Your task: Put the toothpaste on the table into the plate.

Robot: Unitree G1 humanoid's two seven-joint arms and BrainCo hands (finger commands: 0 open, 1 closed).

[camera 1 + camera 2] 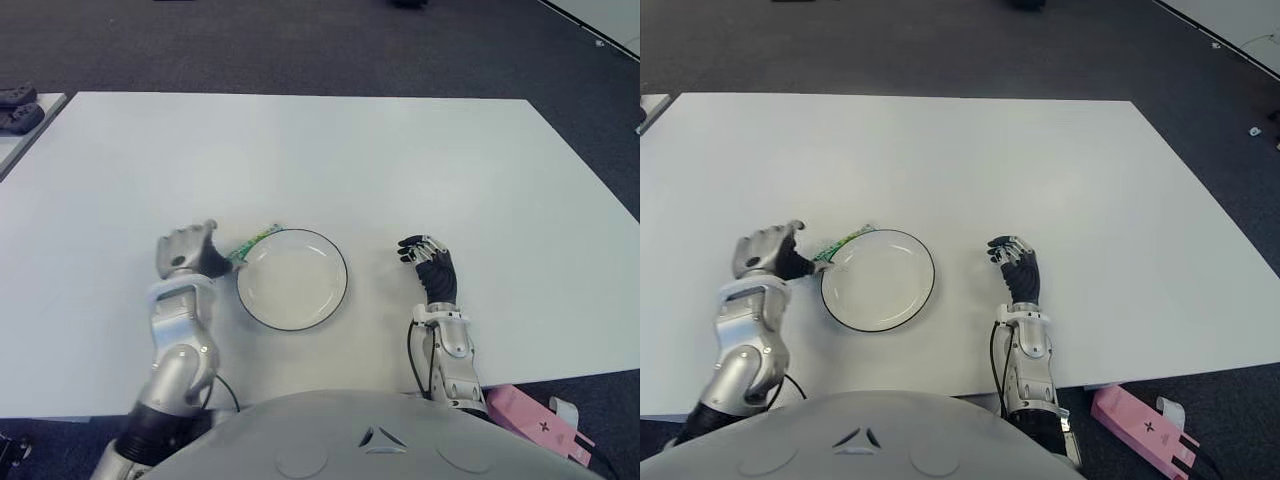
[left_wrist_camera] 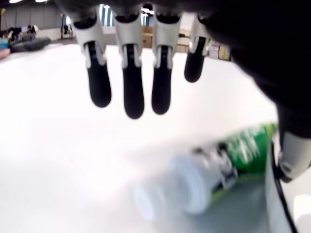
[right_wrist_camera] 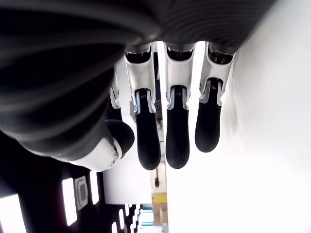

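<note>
While left hand (image 1: 185,252) fingers (image 2: 133,92) hang spread, toothpaste (image 2: 214,170) lies blurred; plate (image 1: 292,279) alongside.

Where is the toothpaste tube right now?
The toothpaste tube lies on the white table, left of centre in the eye views, against the plate's upper-left rim, beside the open left hand.

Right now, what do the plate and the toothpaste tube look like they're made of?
The plate looks like glazed ceramic, maybe melamine: smooth, off-white, with a thin dark rim. The toothpaste tube looks like soft printed plastic, glossy green and white, with a hard white plastic cap. It lies beside the left hand.
</note>
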